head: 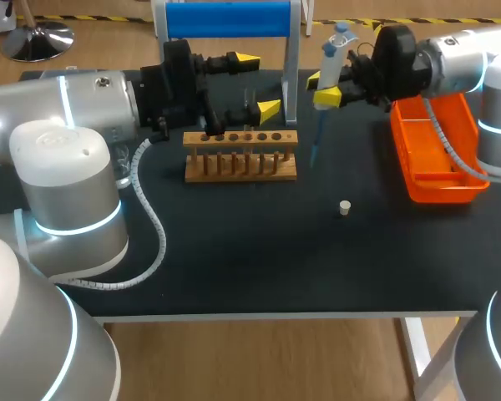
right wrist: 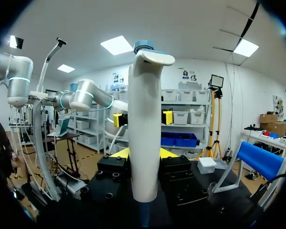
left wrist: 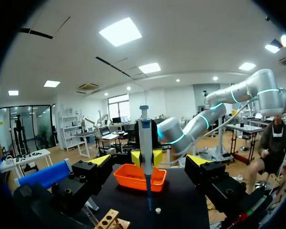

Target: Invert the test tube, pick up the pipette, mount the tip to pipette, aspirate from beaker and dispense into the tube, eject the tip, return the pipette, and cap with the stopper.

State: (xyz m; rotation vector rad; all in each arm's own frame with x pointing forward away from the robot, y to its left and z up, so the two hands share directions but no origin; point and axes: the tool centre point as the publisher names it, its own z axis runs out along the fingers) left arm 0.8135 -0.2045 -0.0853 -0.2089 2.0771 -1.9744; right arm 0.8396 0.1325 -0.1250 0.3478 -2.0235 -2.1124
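Observation:
My right gripper (head: 324,90) is shut on a white pipette with a blue cap (head: 331,58), held upright above the table at the back. Its blue tip (head: 315,150) points down just right of the wooden tube rack (head: 240,156). In the right wrist view the pipette body (right wrist: 145,133) stands between that gripper's (right wrist: 144,153) yellow fingers. My left gripper (head: 258,83) is open, level over the rack's back, holding nothing. From the left wrist, the pipette (left wrist: 146,143) hangs ahead of the open gripper (left wrist: 149,161). A small white stopper (head: 345,207) lies on the mat. I cannot make out a test tube or a beaker.
An orange tray (head: 438,154) sits at the table's right side, under my right arm. A white stand with a blue bar (head: 230,21) stands at the back behind the left gripper. The black mat's (head: 259,251) front half holds only the stopper and the left arm's cable (head: 154,225).

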